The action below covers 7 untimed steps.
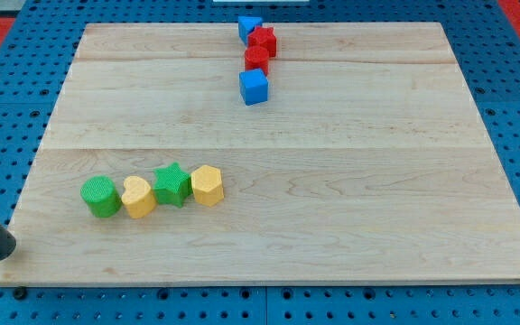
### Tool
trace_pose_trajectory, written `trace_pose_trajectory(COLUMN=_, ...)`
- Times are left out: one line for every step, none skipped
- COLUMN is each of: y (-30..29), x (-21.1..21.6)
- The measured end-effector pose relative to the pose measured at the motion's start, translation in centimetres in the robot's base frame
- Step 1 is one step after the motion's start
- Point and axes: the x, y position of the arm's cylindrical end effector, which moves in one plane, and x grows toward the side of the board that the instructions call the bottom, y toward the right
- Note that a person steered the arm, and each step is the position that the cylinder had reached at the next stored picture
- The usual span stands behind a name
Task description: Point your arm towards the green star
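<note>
The green star [172,184] lies on the wooden board [332,181] at the lower left, third in a row of blocks. To its left are a yellow heart [138,196] and a green cylinder [100,197]. A yellow hexagon [207,185] is to its right. The star touches both its neighbours. My rod comes in from the view's left edge, and my tip [7,247] is at the board's lower left corner. It is well to the left of the green cylinder and touches no block.
A column of blocks stands at the top middle: a blue block [249,28], a red star [263,40], a red cylinder [256,60] and a blue cube [254,87]. A blue pegboard [513,108] surrounds the board.
</note>
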Motion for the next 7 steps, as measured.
trace_pose_trajectory(y=0.0, x=0.0)
trace_pose_trajectory(y=0.0, x=0.1)
trace_pose_trajectory(y=0.0, x=0.2)
trace_pose_trajectory(y=0.3, x=0.3)
trace_pose_trajectory(y=4.8, x=0.7)
trace_pose_trajectory(y=10.0, x=0.6)
trace_pose_trajectory(y=10.1, x=0.6)
